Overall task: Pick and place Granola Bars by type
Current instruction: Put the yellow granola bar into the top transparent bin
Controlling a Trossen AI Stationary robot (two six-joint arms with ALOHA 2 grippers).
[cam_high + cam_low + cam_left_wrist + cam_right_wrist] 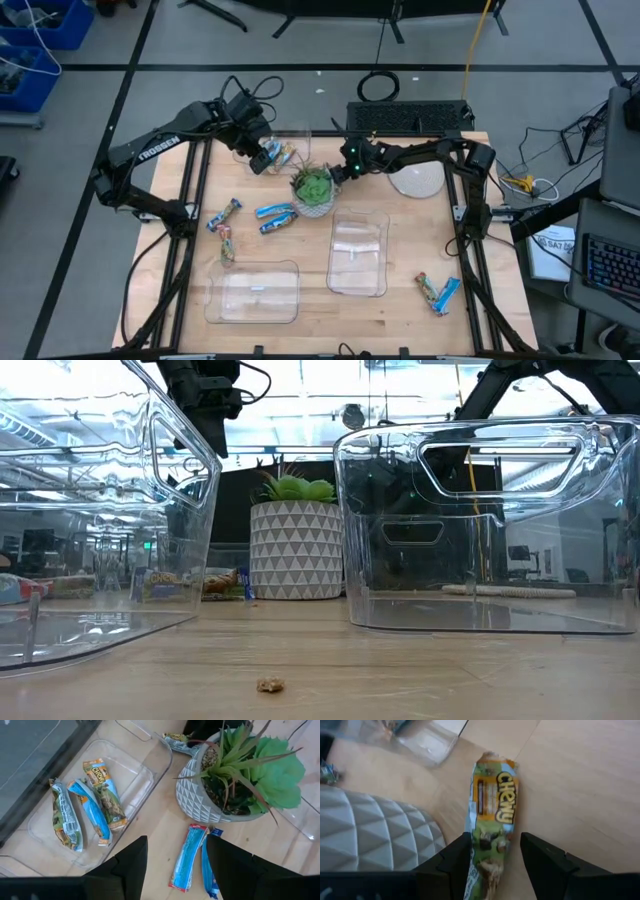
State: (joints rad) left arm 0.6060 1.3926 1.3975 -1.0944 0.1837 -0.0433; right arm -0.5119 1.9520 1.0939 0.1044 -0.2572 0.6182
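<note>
My left gripper (pixel 177 870) (pixel 262 155) hangs open over a small clear bin (pixel 150 770) at the table's far side. In the bin lie three granola bars: a tan-green one (pixel 65 817), a blue one (pixel 92 812) and a tan Chewy one (pixel 107 795). Two blue bars (pixel 187 855) (pixel 277 211) lie flat on the table beside the potted plant (pixel 314 190). My right gripper (pixel 492 865) (pixel 336 172) is low at the pot's far side, part open around a green-tan Chewy bar (pixel 492 815) (pixel 176 741). My right gripper has one end of the Chewy bar between its two open fingers, not pinched. The fingers lie along the bar, whose other end (pixel 495 762) points away from them over the table. Whether the bar is lifted or rests on the wood, I cannot tell.
Two large clear bins (pixel 253 292) (pixel 358 253) stand on the near half. Two multicoloured bars (pixel 225 213) (pixel 227 245) lie toward the left. One multicoloured bar (pixel 428 290) and one blue bar (pixel 448 293) lie near right. A white round object (pixel 415 181) sits by the right arm. A crumb (pixel 270 685) lies near the front edge.
</note>
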